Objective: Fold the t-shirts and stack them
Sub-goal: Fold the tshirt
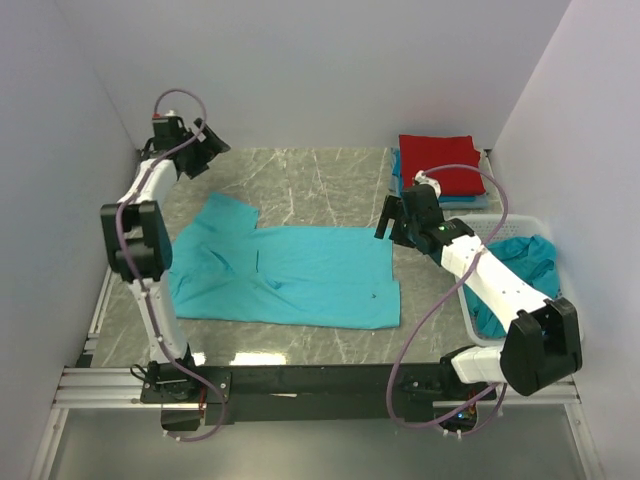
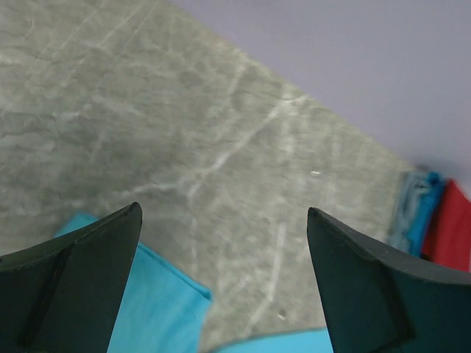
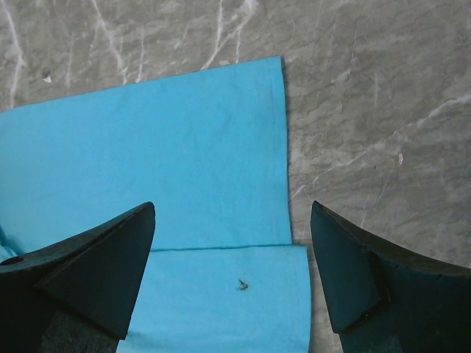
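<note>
A bright turquoise cotton t-shirt (image 1: 290, 275) lies spread flat on the grey marble-patterned table (image 1: 300, 185), in the near middle part, with its collar and sleeves to the left side and its hem to the right. The lower part looks folded once, and a small dark speck (image 3: 241, 284) sits on it near the hem. The left hand (image 2: 223, 209) hovers over the far left corner of the table, beyond one sleeve; its two fingers are wide apart and hold nothing. The right hand (image 3: 232, 206) hovers above the hem edge of the shirt, also spread wide and holding nothing. At the far right, a folded red t-shirt (image 1: 440, 165) rests on a folded blue t-shirt (image 1: 398, 172). Just beside them, a white plastic lattice basket (image 1: 510, 217) contains crumpled turquoise t-shirts (image 1: 525, 262).
</note>
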`<state>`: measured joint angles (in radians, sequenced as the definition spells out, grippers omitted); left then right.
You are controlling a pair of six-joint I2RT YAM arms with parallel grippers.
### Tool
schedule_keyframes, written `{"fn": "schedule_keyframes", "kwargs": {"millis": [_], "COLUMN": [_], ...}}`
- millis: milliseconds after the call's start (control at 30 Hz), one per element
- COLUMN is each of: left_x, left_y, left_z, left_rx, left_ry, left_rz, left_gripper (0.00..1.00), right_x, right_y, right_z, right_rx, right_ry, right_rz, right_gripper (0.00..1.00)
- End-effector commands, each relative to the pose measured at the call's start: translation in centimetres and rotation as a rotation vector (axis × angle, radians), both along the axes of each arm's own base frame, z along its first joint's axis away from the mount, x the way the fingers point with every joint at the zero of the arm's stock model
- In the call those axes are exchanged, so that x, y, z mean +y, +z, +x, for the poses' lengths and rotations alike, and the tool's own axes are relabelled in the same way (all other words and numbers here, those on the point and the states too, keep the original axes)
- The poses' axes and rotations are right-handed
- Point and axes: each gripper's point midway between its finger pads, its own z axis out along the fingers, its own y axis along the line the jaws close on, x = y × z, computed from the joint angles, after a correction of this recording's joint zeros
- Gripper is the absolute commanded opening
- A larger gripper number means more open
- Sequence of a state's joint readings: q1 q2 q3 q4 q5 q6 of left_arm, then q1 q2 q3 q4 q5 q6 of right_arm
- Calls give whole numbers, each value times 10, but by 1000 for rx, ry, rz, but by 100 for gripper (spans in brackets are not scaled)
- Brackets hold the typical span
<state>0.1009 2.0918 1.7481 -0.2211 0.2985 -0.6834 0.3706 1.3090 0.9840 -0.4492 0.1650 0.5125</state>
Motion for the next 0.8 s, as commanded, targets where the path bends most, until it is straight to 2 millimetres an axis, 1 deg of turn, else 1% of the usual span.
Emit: {"fn": "schedule_keyframes", "kwargs": {"millis": [0, 33, 67, 100, 133, 167, 267, 400, 467, 500, 533, 567, 600, 633, 667, 767], "left_x": [2, -1, 7, 7, 8, 7, 14, 24, 30, 34, 42, 41, 29, 30, 30, 28], "left_y": [-27, -47, -47, -51, -61, -67, -83, -96, -99, -99, -102, -104, -110, -113, -115, -125], "left_z": [5, 8, 11, 12, 13, 10, 3, -9, -15, -17, -20, -20, -21, -24, -25, -31], "left_rx": [118, 159, 174, 181, 200, 220, 267, 323, 349, 358, 375, 380, 387, 404, 415, 446], "left_ry": [-43, -42, -10, -11, -8, -12, 13, 54, 63, 72, 89, 82, 51, 48, 47, 40], "left_rz": [116, 149, 203, 227, 246, 264, 328, 430, 474, 497, 537, 551, 564, 580, 588, 603], "left_gripper": [99, 99, 100, 100, 99, 99, 99, 99, 98, 97, 97, 95, 93, 90, 82, 68], "right_x": [-4, -5, -5, -6, -7, -7, -7, -7, -5, -5, -6, -5, -5, -5, -4, -5], "right_y": [6, 3, 1, -1, -4, -6, -10, -17, -20, -21, -24, -25, -26, -27, -27, -29], "right_z": [8, 8, 7, 7, 7, 6, 6, 5, 4, 4, 3, 3, 3, 3, 2, 2], "right_rx": [-17, -7, -3, 3, 11, 17, 29, 47, 55, 55, 63, 63, 67, 67, 68, 71], "right_ry": [-29, -31, -31, -32, -35, -32, -31, -29, -23, -21, -22, -22, -20, -17, -17, -18], "right_rz": [3, -2, -5, -9, -11, -14, -17, -20, -19, -18, -20, -18, -17, -16, -14, -14], "right_gripper": [92, 92, 92, 92, 92, 92, 92, 92, 92, 92, 92, 92, 92, 92, 92, 92]}}
